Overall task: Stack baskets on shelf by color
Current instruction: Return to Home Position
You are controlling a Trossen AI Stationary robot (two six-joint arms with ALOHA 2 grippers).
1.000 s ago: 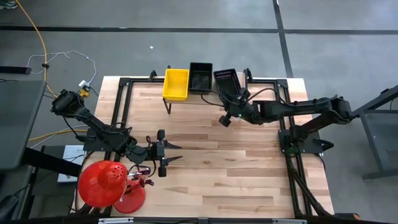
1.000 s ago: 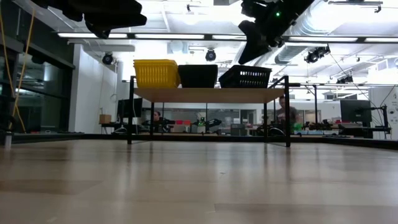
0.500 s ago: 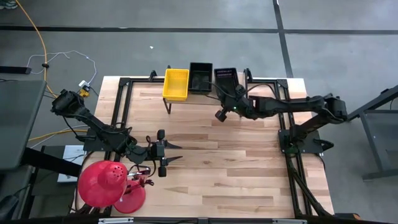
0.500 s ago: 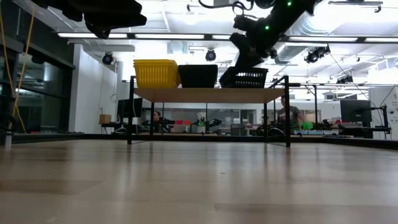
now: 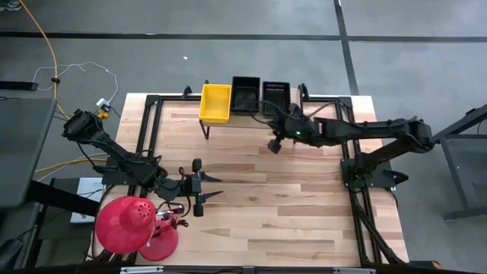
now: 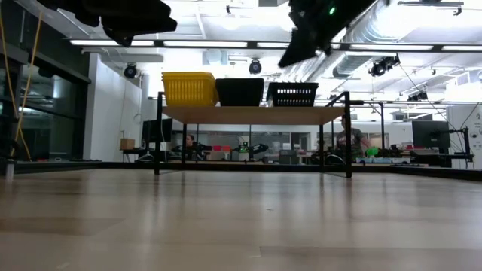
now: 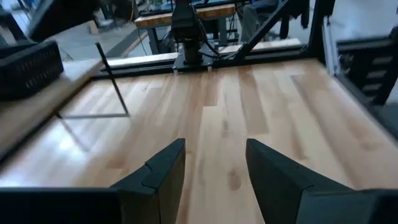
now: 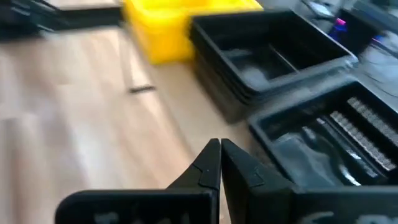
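Shelf (image 5: 228, 116) sits at top centre of the high view, on the far edge of the bench (image 5: 304, 205). Three baskets stand on it in a row: yellow basket (image 5: 214, 102) on the left, middle black basket (image 5: 246, 94) touching it, right black basket (image 5: 275, 95) just beside that. In the right wrist view the middle black basket (image 8: 267, 56) shows layered rims, like several nested.

Right pincer (image 5: 274, 144) is just below the right black basket in the high view, apart from it. In the low view it hangs above shelf height (image 6: 301, 45). Its fingers (image 8: 208, 165) are pressed together, holding nothing.

Left pincer (image 5: 209, 186) is lower left of centre over bare bench, near the red dome (image 5: 125, 223). Its fingers (image 7: 165, 171) are part open, empty.
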